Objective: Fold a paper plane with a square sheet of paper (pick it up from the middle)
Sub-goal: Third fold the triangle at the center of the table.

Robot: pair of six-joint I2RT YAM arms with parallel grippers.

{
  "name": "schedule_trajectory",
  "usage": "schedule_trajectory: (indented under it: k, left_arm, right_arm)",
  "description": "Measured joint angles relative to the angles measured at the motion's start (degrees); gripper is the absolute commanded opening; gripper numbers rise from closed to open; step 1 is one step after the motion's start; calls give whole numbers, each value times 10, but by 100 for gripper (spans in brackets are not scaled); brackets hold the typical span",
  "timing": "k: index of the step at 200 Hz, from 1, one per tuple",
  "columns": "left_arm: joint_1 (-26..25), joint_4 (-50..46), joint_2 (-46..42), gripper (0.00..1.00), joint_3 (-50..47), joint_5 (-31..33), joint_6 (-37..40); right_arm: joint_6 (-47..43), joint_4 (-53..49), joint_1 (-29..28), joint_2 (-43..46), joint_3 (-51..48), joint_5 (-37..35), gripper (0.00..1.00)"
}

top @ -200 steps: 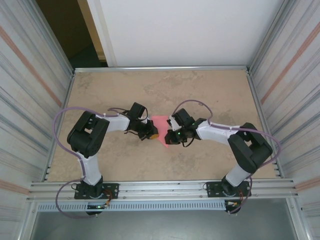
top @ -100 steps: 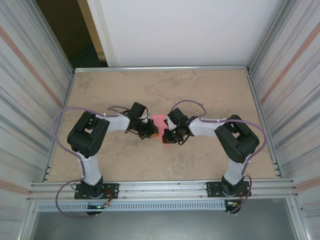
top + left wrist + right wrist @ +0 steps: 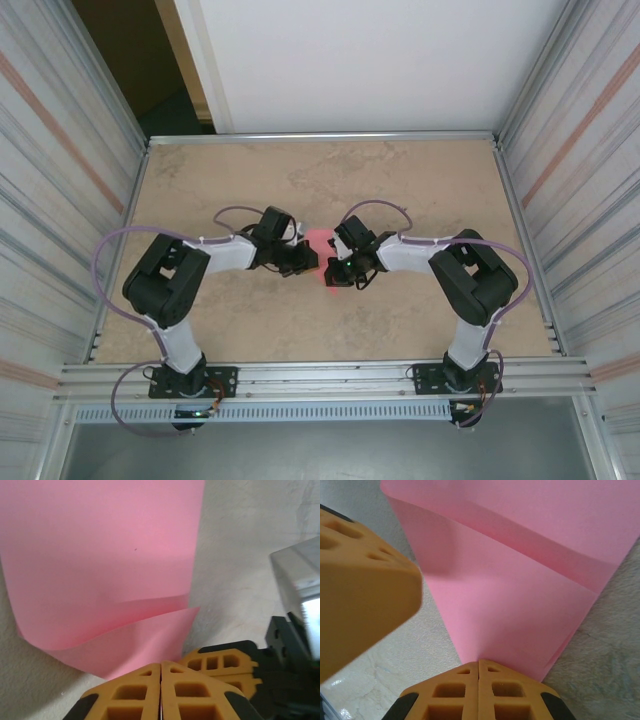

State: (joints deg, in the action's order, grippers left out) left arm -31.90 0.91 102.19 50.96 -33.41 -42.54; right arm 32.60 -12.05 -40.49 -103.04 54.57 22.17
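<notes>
From above, the ribbed grey metal wall (image 3: 50, 190) closes the scene at 9 o'clock. The black-and-white left arm (image 3: 165, 290) stands on its base at 7 o'clock and reaches toward the middle of the beige stone-patterned table (image 3: 420, 180), with a purple cable (image 3: 105, 270) looping off its elbow. The left gripper (image 3: 303, 262) sits at the 9 o'clock side of the thin pink-red square sheet of paper (image 3: 320, 243), which is near the table's centre, between the two tools. In the left wrist view its orange lattice fingers (image 3: 130, 695) are pressed flat together with no gap, and their tips meet the sheet's near edge at 6 o'clock. Whether paper is caught between them I cannot tell. There the sheet spreads from 9 to 12 o'clock. A loose lower flap overlaps the main panel, and the 8 o'clock edge curls up off the table.

The right gripper (image 3: 336, 272) is at the sheet's 4 o'clock, just beside the left one. Its wrist view shows its orange fingers (image 3: 455, 700) together, and the sheet tapers into the seam at their tips, pinched there. A crease crosses the paper from 10 toward 3 o'clock. One orange finger of the left gripper hangs blurred at 9 o'clock. The right arm (image 3: 470, 285) bends back to its base at 5 o'clock, and the second ribbed wall (image 3: 590, 160) stands at 3 o'clock
</notes>
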Motion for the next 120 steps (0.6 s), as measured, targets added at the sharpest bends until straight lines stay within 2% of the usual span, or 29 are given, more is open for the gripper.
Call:
schedule_trajectory:
  k: [58, 120]
  left_arm:
    - [-1, 17, 34, 10, 1, -21, 7]
    - [12, -27, 50, 9, 26, -13, 26]
  right_arm:
    - [0, 0, 0, -1, 0, 0, 0]
    - [0, -16, 0, -7, 10, 0, 0]
